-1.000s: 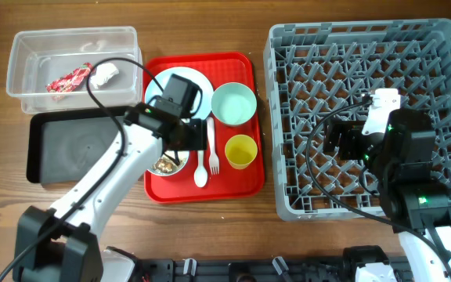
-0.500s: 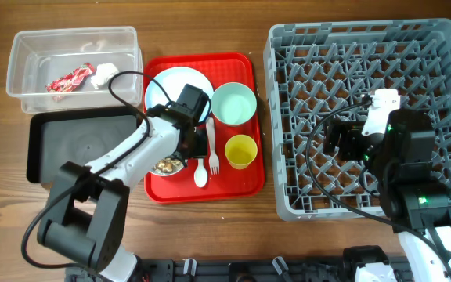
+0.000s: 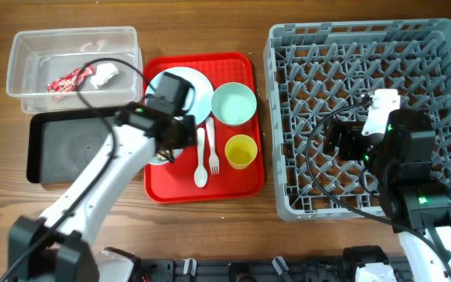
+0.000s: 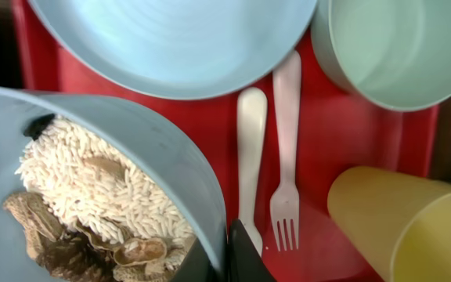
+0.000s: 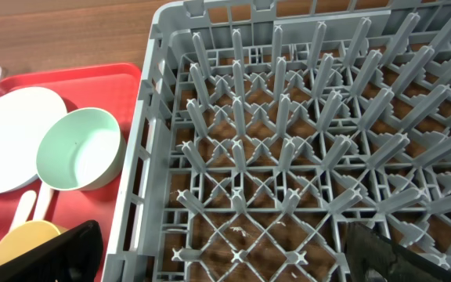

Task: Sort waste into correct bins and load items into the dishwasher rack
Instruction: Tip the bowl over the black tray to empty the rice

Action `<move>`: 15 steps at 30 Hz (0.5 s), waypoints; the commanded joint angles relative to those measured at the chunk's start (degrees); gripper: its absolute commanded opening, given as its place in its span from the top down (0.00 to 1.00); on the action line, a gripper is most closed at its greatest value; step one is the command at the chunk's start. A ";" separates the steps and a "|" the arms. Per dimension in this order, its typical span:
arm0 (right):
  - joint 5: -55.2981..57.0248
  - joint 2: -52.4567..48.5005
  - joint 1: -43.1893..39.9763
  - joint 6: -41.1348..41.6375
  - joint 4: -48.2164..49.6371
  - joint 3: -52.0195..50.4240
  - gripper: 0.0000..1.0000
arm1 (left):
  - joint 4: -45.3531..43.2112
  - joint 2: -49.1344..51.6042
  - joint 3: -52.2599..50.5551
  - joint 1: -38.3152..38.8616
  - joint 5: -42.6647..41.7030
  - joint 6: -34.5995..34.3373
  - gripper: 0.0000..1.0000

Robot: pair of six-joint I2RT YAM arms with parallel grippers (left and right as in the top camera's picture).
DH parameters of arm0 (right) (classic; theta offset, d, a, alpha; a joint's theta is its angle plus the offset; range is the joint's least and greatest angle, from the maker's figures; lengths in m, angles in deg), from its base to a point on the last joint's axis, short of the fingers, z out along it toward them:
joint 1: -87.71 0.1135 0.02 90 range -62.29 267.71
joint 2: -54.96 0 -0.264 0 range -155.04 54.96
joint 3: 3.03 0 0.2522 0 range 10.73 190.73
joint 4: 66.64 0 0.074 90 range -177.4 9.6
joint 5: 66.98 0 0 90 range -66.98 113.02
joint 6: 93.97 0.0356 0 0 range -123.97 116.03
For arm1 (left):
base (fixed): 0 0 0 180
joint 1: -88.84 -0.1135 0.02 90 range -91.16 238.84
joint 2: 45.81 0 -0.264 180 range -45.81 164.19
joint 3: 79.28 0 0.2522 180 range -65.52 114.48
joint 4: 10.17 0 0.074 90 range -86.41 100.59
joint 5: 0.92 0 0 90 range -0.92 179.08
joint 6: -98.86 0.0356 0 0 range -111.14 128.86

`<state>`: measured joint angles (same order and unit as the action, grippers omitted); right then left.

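My left gripper [image 4: 224, 258] is shut on the rim of the pale blue bowl [image 4: 171, 164], one finger inside and one outside. Beige-brown rice-like food scraps [image 4: 92, 196] fill the bowl. From overhead the left gripper [image 3: 168, 141] hides most of the bowl [image 3: 158, 160] at the left of the red tray [image 3: 241, 186]. Beside it lie the white spoon [image 3: 200, 160] and fork [image 3: 213, 155], the yellow cup [image 3: 241, 150], the mint bowl [image 3: 234, 103] and the pale blue plate [image 3: 200, 92]. My right gripper [image 5: 229, 258] hangs open over the grey rack [image 3: 366, 47].
The clear tub [image 3: 30, 90] at the back left holds a red wrapper [image 3: 69, 78] and a white scrap [image 3: 104, 74]. The black tray [image 3: 69, 149] lies just left of the red tray. The rack's upright pegs [image 5: 288, 133] stand below the right gripper.
The left jaws have closed on the pale blue bowl's rim. The left arm has barely moved. The right arm has not moved.
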<state>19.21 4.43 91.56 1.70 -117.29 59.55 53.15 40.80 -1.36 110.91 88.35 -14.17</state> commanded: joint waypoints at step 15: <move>0.74 0.04 -0.07 -1.18 -0.04 1.18 0.00 | 0.68 10.40 1.05 -53.68 -66.64 24.13 0.96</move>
<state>19.21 4.43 91.56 1.70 -117.31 59.55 53.77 48.77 -1.27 60.55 37.09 7.87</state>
